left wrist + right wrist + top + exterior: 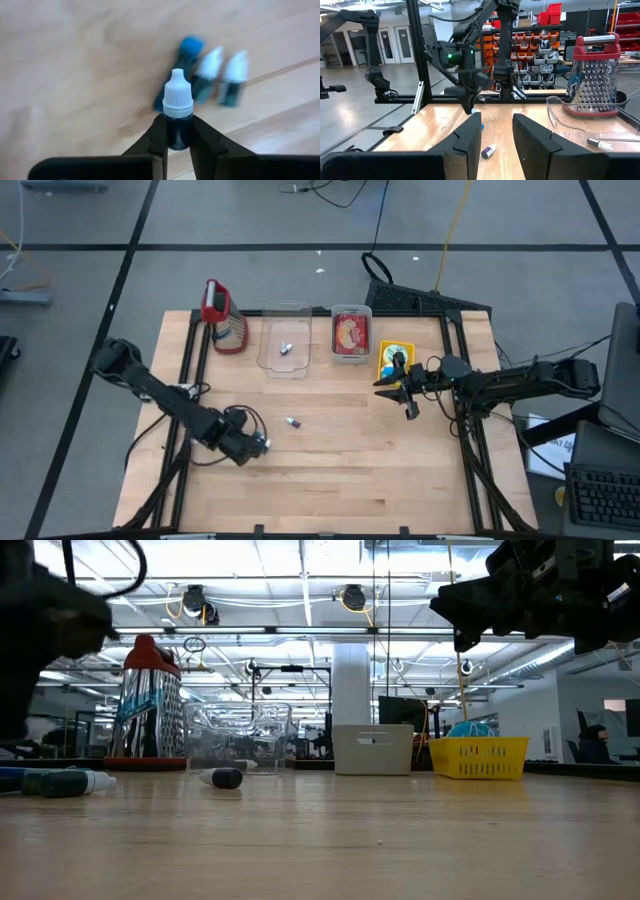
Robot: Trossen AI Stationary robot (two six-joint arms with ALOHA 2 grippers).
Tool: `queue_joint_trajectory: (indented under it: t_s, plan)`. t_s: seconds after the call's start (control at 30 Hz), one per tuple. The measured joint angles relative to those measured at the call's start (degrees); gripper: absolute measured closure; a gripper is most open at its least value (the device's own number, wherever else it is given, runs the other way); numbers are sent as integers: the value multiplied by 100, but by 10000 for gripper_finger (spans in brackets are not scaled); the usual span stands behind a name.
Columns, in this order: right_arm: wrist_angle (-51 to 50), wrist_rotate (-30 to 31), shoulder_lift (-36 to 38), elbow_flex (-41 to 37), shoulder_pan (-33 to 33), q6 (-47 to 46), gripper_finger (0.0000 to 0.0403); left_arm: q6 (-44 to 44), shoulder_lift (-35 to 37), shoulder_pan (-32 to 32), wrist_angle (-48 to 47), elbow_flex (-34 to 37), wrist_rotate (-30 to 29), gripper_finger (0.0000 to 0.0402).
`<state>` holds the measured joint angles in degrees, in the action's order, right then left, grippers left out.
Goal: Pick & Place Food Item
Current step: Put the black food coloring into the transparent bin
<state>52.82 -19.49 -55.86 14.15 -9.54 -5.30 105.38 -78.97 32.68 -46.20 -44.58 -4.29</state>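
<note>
Wooden worktop (330, 450): left gripper (177, 142) jaws clamp a small dropper bottle (178, 107); next comes lifting toward the clear container (285, 345). Right gripper (405, 393) hovers, jaws parted.

Room: open workshop, lit from above.
Grey floor (250, 270) with dark lines; ceiling lights (330, 560); white column (352, 680); shelves (540, 47) holding orange bins; red bins (555, 11); glass doors (395, 42).
</note>
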Motion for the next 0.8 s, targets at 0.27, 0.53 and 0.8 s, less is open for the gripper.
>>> queue_joint_trajectory:
  t_s: [0.27, 0.53, 0.8]
  plan:
    - [0, 9, 0, 0, 0, 0, 303, -1630, 812, -389, 1190, -9, -2083, 351]
    - [2, 13, 0, 0, 0, -2, 303, -5230, 1461, -1297, 3640, -15, -3252, 357]
    - [2, 15, 0, 0, 0, -153, 303, -7162, 1543, -2371, 4880, -20, -3176, 357]
